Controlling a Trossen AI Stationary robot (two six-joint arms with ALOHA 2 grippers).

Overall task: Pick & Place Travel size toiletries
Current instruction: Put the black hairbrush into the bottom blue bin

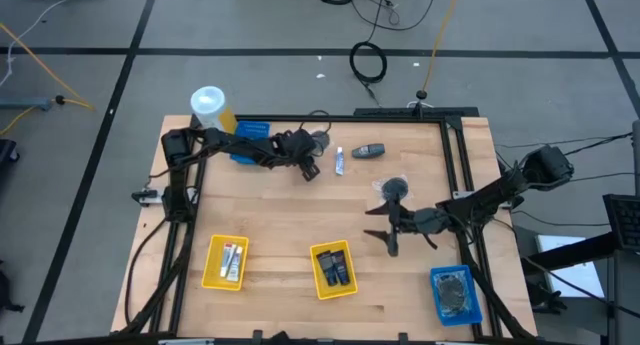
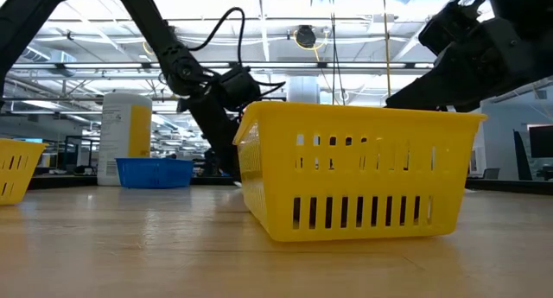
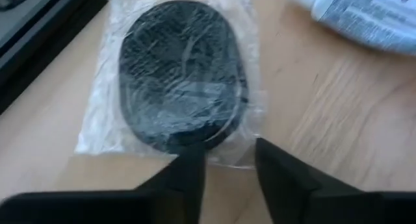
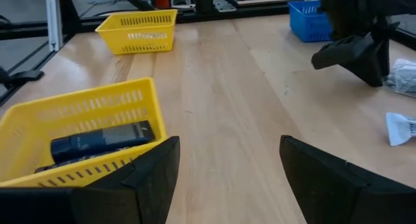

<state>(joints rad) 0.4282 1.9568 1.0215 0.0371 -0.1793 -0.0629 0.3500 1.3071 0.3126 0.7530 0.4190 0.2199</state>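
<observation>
A roundish dark packet in clear wrap [image 3: 182,74] lies flat on the table near the far edge [image 1: 320,141]. My left gripper [image 3: 231,169] [image 1: 309,169] hangs low over its edge, slightly open. A thin white tube [image 1: 340,162] [image 3: 364,19], a small dark bottle [image 1: 370,150] and a second grey packet [image 1: 396,188] lie nearby. My right gripper [image 1: 384,233] [image 4: 227,165] is partly open above bare table, beside the middle yellow tray [image 1: 333,270], which holds dark bottles [image 4: 97,141]. My left gripper comes at the packet from above, slanting down, and the clear wrap's edge [image 3: 227,156] lies just in front of the narrow gap between its fingertips. I cannot tell whether a finger [image 3: 188,165] touches the wrap. The packet lies flat on the table.
A second yellow tray [image 1: 224,262] with thin tubes stands at the near left. One blue tray [image 1: 456,293] at the near right holds grey packets; another blue tray [image 1: 250,140] sits at the far left beside the white-and-yellow canister [image 1: 210,105]. Bare wood lies mid-table.
</observation>
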